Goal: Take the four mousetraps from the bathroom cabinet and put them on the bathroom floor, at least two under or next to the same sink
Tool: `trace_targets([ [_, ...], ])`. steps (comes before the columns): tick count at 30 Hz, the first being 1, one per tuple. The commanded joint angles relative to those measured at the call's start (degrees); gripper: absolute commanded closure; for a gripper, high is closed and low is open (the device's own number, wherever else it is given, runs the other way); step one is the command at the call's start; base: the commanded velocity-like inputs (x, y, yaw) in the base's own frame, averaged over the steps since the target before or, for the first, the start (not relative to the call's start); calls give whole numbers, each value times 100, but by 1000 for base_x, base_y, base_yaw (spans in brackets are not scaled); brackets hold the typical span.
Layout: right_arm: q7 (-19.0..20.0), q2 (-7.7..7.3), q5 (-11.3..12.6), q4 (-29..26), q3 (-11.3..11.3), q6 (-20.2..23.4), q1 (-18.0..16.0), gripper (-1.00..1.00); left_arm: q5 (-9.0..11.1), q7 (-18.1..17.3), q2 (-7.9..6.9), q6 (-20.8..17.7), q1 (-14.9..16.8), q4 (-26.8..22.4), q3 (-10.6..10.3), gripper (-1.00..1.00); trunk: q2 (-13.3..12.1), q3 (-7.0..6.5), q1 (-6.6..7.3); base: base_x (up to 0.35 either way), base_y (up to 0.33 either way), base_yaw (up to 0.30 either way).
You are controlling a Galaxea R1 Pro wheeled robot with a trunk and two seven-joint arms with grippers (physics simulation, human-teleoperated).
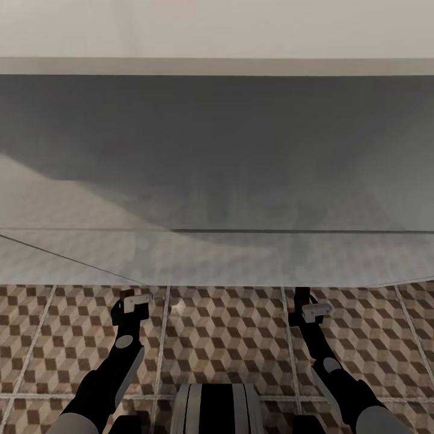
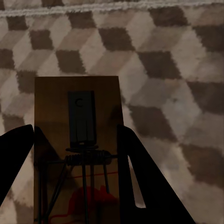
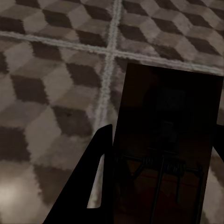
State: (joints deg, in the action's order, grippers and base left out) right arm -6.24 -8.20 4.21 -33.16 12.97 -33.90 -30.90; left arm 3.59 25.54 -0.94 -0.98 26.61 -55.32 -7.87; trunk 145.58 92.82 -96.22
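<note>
Two claws hang low over the bathroom floor [image 1: 229, 337]. The left claw [image 2: 77, 186] grips a mousetrap [image 2: 77, 140] between its dark fingers [image 2: 140, 182]; the right claw [image 3: 158, 186] clamps a second mousetrap [image 3: 168, 140] above a grout line. Farther ahead, a grey glass-like panel [image 1: 217, 181] rises from the tiles.

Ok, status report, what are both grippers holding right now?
Left gripper shut on a mousetrap. Right gripper shut on a second mousetrap. Both over the bathroom floor. Grey-white surface directly ahead.
</note>
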Motion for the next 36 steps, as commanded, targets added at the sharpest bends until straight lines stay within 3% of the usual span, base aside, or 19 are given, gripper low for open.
trace_targets([
  [1,-27,-9,54,2,48,-20,-4,100,37,47,-7,-10,2,-5,-30,100,1,3,1,0,0,0],
  [36,-27,-8,54,2,48,-20,-4,100,36,56,-2,-9,2,-5,-47,100,1,3,1,0,0,0],
])
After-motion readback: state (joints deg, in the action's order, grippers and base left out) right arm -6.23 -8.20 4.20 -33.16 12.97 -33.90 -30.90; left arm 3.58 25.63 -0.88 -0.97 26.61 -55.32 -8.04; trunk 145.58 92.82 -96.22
